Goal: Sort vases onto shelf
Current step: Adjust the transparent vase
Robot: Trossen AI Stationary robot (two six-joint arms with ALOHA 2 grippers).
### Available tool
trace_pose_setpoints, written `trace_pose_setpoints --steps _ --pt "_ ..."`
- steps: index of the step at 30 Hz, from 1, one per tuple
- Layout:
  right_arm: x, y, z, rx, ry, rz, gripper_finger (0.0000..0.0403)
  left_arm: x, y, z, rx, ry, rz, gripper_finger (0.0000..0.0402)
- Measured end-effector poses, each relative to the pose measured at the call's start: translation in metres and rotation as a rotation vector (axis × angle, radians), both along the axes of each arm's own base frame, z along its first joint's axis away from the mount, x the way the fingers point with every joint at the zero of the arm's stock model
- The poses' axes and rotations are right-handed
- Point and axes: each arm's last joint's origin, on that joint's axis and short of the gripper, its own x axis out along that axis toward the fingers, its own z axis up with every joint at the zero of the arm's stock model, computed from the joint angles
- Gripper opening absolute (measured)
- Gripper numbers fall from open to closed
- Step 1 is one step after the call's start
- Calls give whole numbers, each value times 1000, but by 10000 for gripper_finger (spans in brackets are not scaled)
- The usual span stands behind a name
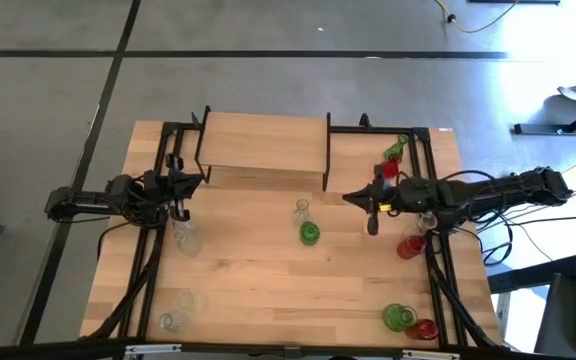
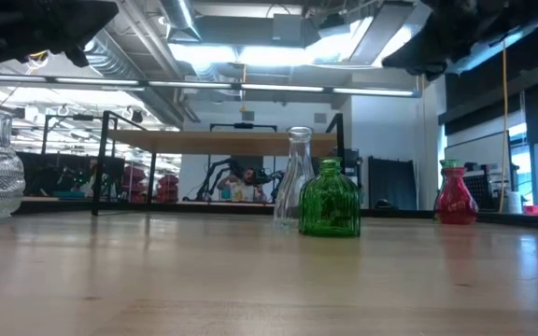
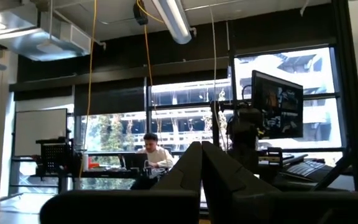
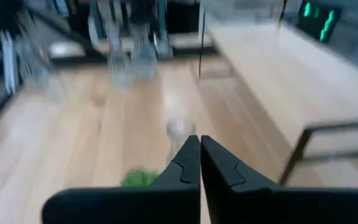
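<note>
We see the shelf (image 1: 263,140) at the far middle of the desk (image 1: 268,290), its top bare. No vases are on it.

Vases are scattered on the desk:
- 1 clear vase (image 1: 301,211) and 1 green vase (image 1: 310,234) sit just beside each other near desk center, in front of the shelf; in the low view the clear vase (image 2: 296,177) stands upright just behind the green vase (image 2: 331,198).
- 1 green (image 1: 394,150) and 1 red (image 1: 389,170) lie right of the shelf.
- 1 red vase (image 1: 409,246) is under the right arm.
- 1 green (image 1: 398,318) and 1 red (image 1: 426,328) are at the near right corner.
- Clear ones sit on the left: 2 (image 1: 184,236) near the left tool, 2 (image 1: 176,310) at the near left.

The left tool (image 1: 194,182) hangs above the desk by the shelf's left end, fingers together, empty. The right tool (image 1: 351,197) is just off the shelf's right front corner, fingers together, empty, above the desk.
</note>
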Motion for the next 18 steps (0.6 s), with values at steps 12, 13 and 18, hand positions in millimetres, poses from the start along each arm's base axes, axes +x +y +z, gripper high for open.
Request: trace_pose_setpoints --steps 12,13,18 --pt "-44 -3 48 321 381 -179 1 0 0 0 0 6 0 0" --pt "-47 -3 52 376 403 -194 1 0 0 -1 0 7 0 0" --pt "-64 0 51 659 602 -279 1 0 0 -1 -6 6 -4 0"
